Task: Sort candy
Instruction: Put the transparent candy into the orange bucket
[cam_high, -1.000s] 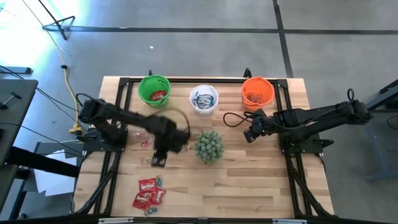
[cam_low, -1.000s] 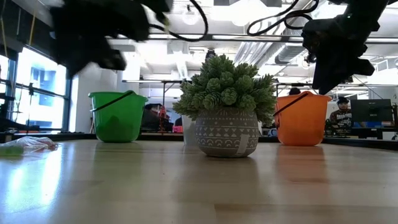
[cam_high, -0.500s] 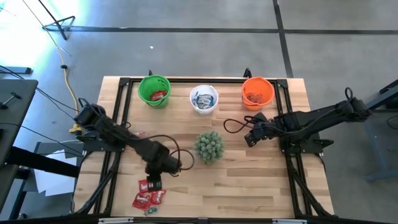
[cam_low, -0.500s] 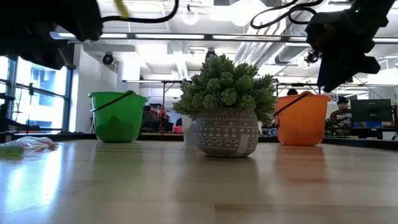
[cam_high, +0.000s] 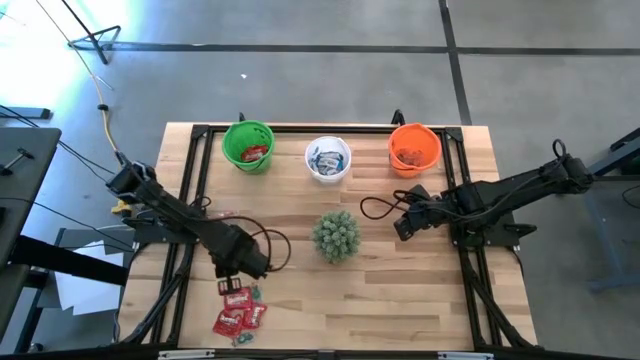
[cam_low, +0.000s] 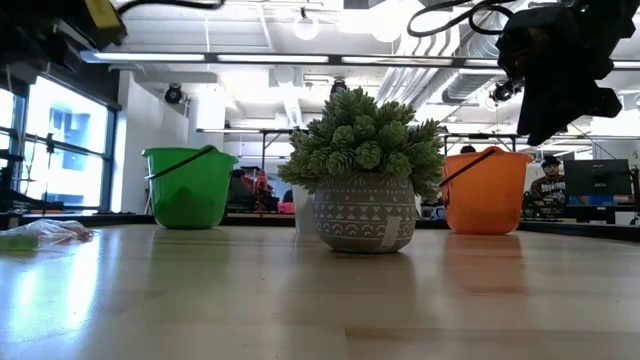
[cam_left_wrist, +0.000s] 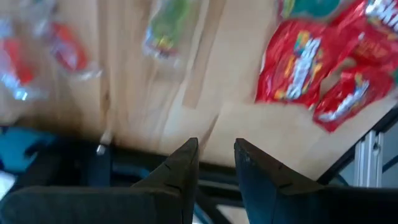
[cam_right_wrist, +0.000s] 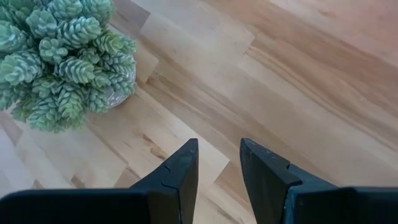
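Red wrapped candy (cam_high: 240, 310) lies in a small pile near the table's front left; in the left wrist view it shows as shiny red packs (cam_left_wrist: 311, 62). My left gripper (cam_high: 234, 274) hovers just beyond the far side of that pile, pointing steeply down, open with nothing between its fingers (cam_left_wrist: 216, 155). A few loose sweets (cam_left_wrist: 165, 28) lie on the wood beyond it. My right gripper (cam_high: 403, 226) hangs open over bare wood to the right of the plant (cam_high: 336, 236), holding nothing (cam_right_wrist: 219, 162).
Three cups stand along the far edge: green (cam_high: 248, 146) with red candy, white (cam_high: 328, 159) with blue-and-white candy, orange (cam_high: 414, 148). The spiky plant in its patterned pot (cam_low: 365, 215) stands mid-table. A clear wrapper (cam_low: 45, 232) lies at the left.
My left gripper has swung from beside the plant toward the table's near left, ending at the red candy pile, and has rolled about its own axis on the way. My right gripper has drifted slightly toward the near edge. Both stay open.
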